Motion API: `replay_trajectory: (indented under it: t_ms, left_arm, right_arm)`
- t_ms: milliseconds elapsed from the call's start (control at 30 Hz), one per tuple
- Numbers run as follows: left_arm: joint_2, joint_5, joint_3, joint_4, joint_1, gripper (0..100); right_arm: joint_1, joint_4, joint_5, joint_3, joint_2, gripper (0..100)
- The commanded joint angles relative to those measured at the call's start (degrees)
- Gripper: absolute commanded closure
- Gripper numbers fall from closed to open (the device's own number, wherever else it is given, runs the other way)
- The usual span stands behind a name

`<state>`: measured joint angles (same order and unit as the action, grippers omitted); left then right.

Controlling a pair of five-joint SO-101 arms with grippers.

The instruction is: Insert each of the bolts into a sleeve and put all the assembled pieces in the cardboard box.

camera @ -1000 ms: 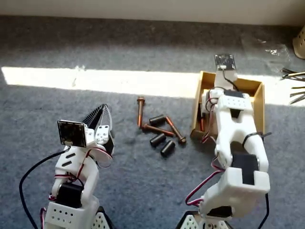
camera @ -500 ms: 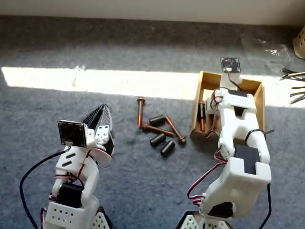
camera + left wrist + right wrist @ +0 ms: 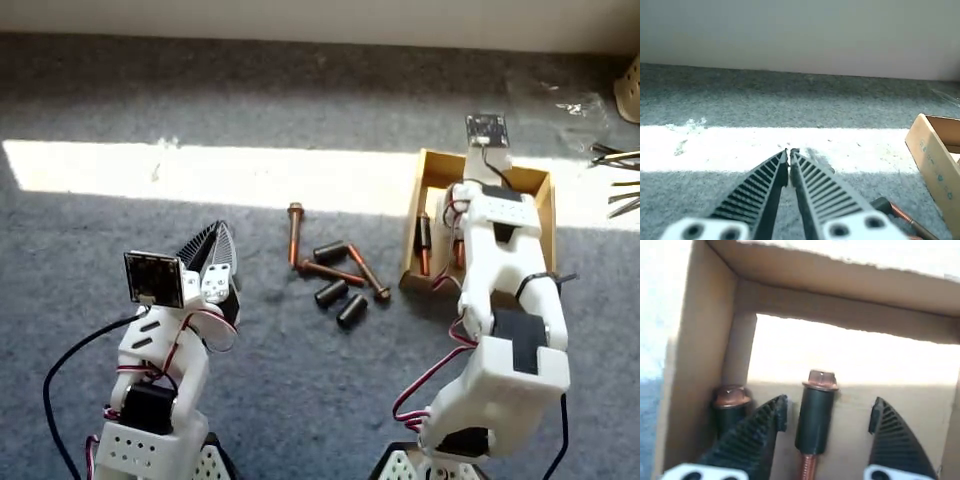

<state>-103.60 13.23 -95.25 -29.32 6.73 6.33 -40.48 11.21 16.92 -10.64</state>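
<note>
1. The right tool was inside the cardboard box. Its jaws were spread wide, one on each side of an assembled piece, and neither touched it.
2. That piece, a copper bolt in a black sleeve, lay on the box floor. A second assembled piece lay just beside it, against the box wall.
3. The left tool hung over the grey tabletop, well apart from the box. Its jaws were pressed together on nothing.
4. Three loose bolts and three loose sleeves lay in a cluster on the tabletop between the two arms, nearer the box than the left tool.
</note>
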Motion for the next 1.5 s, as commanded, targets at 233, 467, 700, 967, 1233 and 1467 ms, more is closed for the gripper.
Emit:
replay_trajectory:
  t_ms: [233,467,700,967,1233,1467]
  left_arm:
    - [-0.31,-0.35,0.66,1.14,-0.57,97]
    - [-0.31,-0.35,0.66,1.14,-0.57,97]
    - [-0.31,-0.35,0.66,1.14,-0.66,97]
    - [-0.48,-0.18,0.84,2.9,-7.96,97]
    - [-0.48,-0.18,0.75,3.16,-8.66,97]
    - [-0.48,0.09,0.84,3.16,-14.55,97]
  right_arm:
    - [-4.0,-12.26,0.53,-0.13,24.75,76.1]
    - [-12.79,-23.25,0.53,-0.22,34.68,78.4]
    - [-18.15,-25.19,0.53,-0.22,38.29,94.6]
    - [-25.01,-31.08,8.09,0.66,38.29,94.7]
    - [-25.54,-15.16,12.13,13.14,38.37,94.7]
    - [-27.12,-3.74,29.63,23.96,38.37,94.7]
